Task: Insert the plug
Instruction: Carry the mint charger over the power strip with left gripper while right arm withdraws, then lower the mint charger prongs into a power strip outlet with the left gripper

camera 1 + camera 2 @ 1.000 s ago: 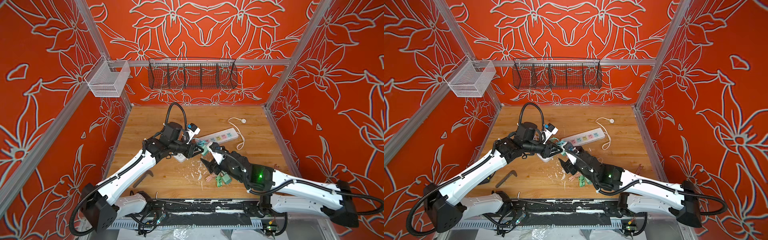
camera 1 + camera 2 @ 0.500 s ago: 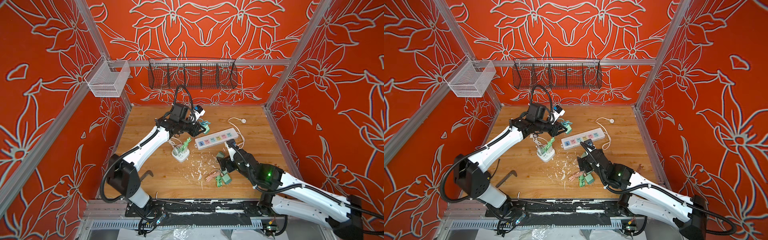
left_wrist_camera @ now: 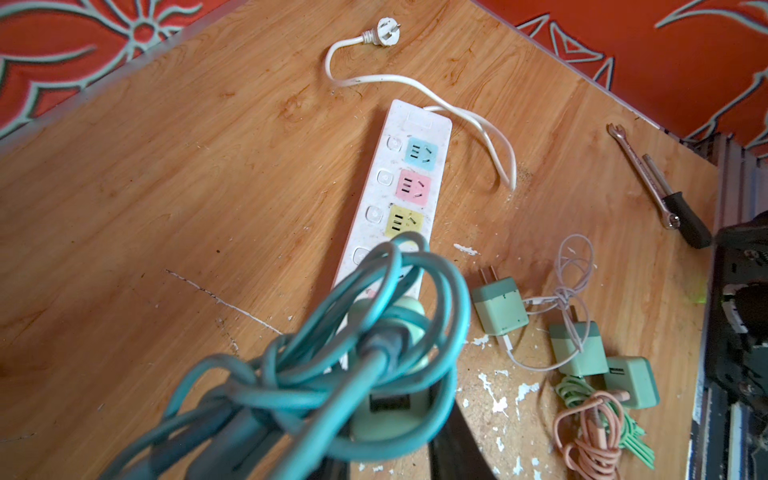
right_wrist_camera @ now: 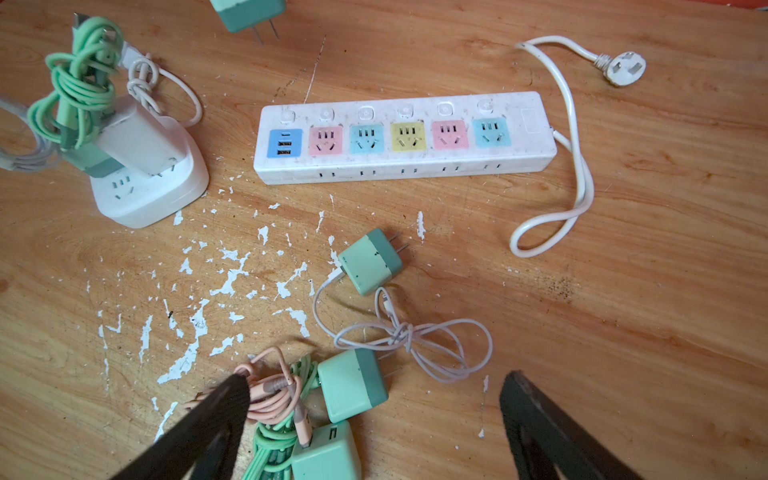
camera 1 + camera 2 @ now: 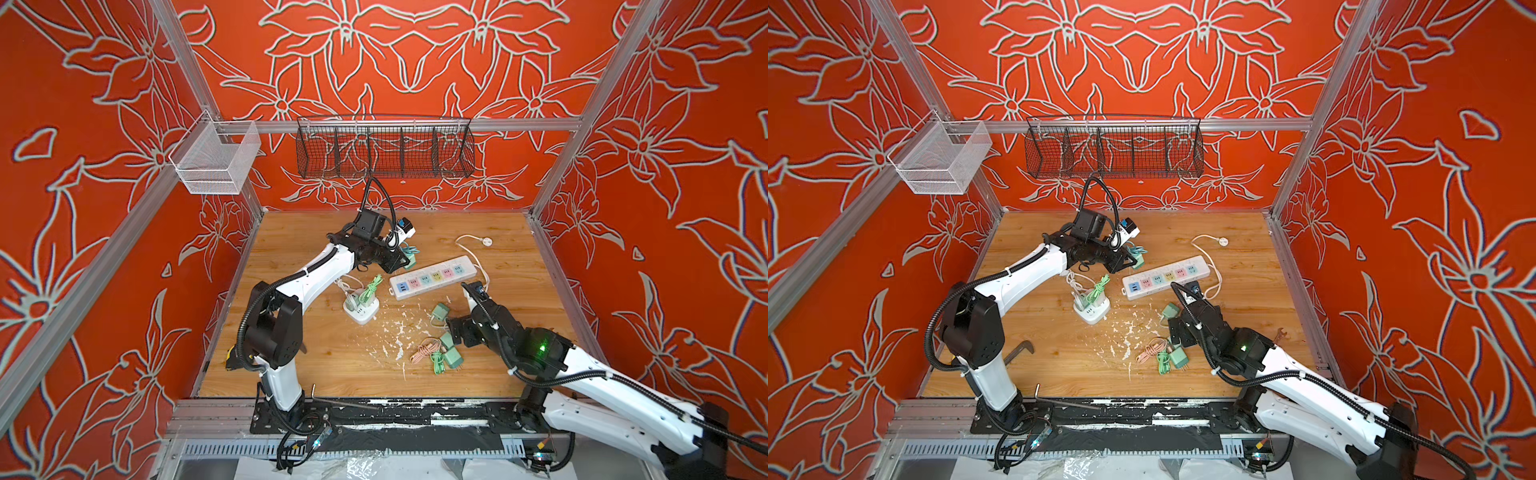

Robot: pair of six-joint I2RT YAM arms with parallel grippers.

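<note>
Black left fingers [image 3: 457,451] are closed narrowly on the green plug [image 3: 386,415], whose body is half hidden in the left wrist view by the teal cable [image 3: 332,324] bundled around it. In both top views the plug is held raised off the worktop [image 5: 324,374], free of any socket, close to the end of the white power strip [image 5: 432,276] that carries the blue USB panel. The right fingers [image 4: 216,415] are spread wide with nothing between them. They hover low over the loose green chargers [image 4: 353,390] and their tangled pink cable [image 4: 270,390] at the front of the worktop, well short of the strip. All five coloured sockets on the strip are seen to be vacant. The white cube socket [image 5: 360,309] beside it is already filled with two adapters. The step in hand is judged to be the carry. The plug has been picked up but not yet brought over a socket. The next move is judged to call for the plug to be shifted over one vacant socket, its pins turned down and lined up with the slots, and then pressed straight in. Since the strip lies loose, bracing by the free right fingers may be needed, and the cable bundle is likely to hide the pins during alignment.
</note>
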